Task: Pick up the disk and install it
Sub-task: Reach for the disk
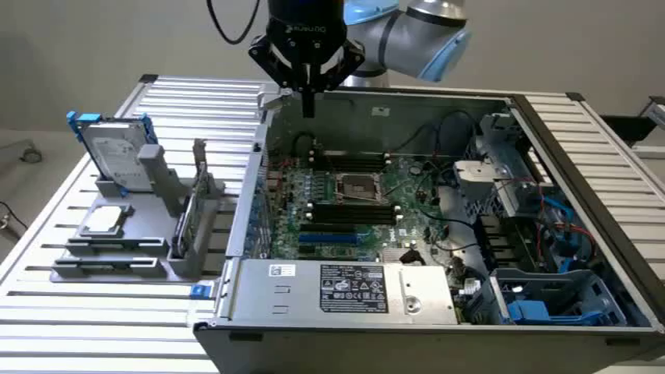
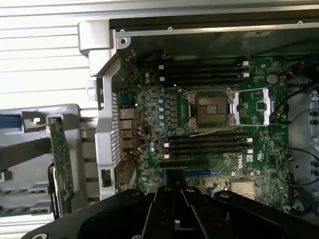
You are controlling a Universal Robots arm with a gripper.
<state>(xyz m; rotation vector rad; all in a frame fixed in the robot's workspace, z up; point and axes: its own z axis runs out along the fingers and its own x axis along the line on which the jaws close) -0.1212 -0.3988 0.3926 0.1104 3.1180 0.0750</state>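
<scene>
1. The end effector (image 1: pixel 308 107) hangs above the far left corner of the open computer case (image 1: pixel 416 97). Its fingers are pressed together and hold nothing. In the wrist view it (image 2: pixel 175 191) looks straight down at the motherboard (image 2: pixel 209 134).
2. The disk (image 1: pixel 112 149) isn't touched yet. It stands upright in the grey rack (image 1: pixel 156 202) on the counter (image 1: pixel 62 312), at the exterior view's left, well apart from the end effector.
3. Biggest risk, I'd guess: reaching the disk means crossing the case's left wall, and a low pass could clip its edge.
4. With the fingers together there's no way to straddle the disk. Coming down like that would just knock it, and since it stands on edge it could tip out of its slot.
5. The rack is crowded. A small square chip (image 1: pixel 104 220) lies flat near the disk, and a green card (image 1: pixel 187 218) stands upright just beside it, so a sloppy approach bumps a neighbour.
6. Inside the case, the open CPU socket (image 2: pixel 212 107) sits exposed, so dropping anything there would be bad.
7. The near right corner holds another blue carrier (image 1: pixel 535 312) and loose cables (image 1: pixel 550 218), which could snag.
</scene>
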